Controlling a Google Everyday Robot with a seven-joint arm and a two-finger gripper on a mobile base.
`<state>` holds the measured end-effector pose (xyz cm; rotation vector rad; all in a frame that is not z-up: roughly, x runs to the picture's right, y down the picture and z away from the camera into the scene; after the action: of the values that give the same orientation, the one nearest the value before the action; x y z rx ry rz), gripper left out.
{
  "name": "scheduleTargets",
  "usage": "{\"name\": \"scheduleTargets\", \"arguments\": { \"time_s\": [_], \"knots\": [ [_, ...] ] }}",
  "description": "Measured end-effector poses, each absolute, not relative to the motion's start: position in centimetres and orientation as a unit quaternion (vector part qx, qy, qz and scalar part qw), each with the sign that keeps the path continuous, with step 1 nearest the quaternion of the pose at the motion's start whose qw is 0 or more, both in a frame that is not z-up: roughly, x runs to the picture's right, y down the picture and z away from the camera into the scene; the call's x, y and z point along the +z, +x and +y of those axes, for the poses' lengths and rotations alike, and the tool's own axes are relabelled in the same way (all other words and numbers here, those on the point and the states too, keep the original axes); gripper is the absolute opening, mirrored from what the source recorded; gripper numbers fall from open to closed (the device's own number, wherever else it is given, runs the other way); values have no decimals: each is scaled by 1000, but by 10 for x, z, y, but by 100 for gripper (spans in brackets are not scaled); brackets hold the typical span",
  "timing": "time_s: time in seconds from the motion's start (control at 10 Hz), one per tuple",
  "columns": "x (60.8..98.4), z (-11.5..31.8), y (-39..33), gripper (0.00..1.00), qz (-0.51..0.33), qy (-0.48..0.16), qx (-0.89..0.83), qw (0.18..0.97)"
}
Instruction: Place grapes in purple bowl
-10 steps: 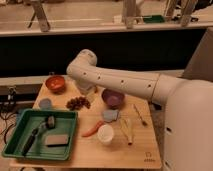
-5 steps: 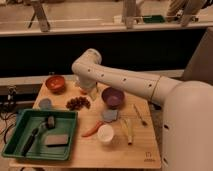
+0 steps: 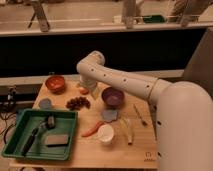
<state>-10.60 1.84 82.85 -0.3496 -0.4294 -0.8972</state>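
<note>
The grapes (image 3: 78, 103), a flat dark reddish-purple bunch, lie on the wooden table (image 3: 145, 145) left of centre. The purple bowl (image 3: 113, 96) stands upright just to their right, with nothing visible in it. My white arm reaches in from the right, bends at the elbow and points down. The gripper (image 3: 88, 90) hangs at the back of the table, just behind the grapes and left of the purple bowl. It is close to a small orange fruit (image 3: 83, 91). The grapes are not held.
An orange-red bowl (image 3: 55, 83) stands at the back left. A green tray (image 3: 40, 132) with tools fills the front left. A white cup (image 3: 105, 134), a red-orange carrot-like piece (image 3: 92, 131), a grey-blue item (image 3: 110, 115) and utensils (image 3: 128, 131) lie in front of the purple bowl.
The arm's elbow has shifted slightly right and the wrist has dipped a little. The grapes and the purple bowl have not moved.
</note>
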Motion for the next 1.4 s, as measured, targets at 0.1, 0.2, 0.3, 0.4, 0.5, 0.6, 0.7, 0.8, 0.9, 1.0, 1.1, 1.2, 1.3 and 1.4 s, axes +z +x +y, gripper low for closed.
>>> {"name": "scheduleTargets", "arguments": {
  "time_s": [0.1,0.2,0.3,0.4,0.5,0.6,0.7,0.8,0.9,1.0,1.1,1.2,1.3,1.4],
  "knots": [
    [836,20,-109,80,-210,-167,-431,862],
    [842,21,-111,80,-214,-168,-435,859],
    [851,22,-110,80,-217,-168,-440,855],
    [856,22,-109,80,-220,-169,-442,853],
    [863,22,-107,80,-225,-168,-445,850],
    [867,21,-107,80,-231,-166,-447,848],
    [871,20,-106,80,-237,-163,-450,846],
    [875,20,-107,80,-242,-163,-452,843],
    [882,21,-107,80,-246,-165,-453,841],
    [888,22,-108,80,-249,-168,-452,840],
    [895,24,-106,80,-252,-171,-449,840],
    [902,25,-106,80,-254,-172,-449,839],
    [906,26,-106,80,-257,-172,-452,837],
    [909,28,-106,80,-260,-172,-456,834]
  ]
}}
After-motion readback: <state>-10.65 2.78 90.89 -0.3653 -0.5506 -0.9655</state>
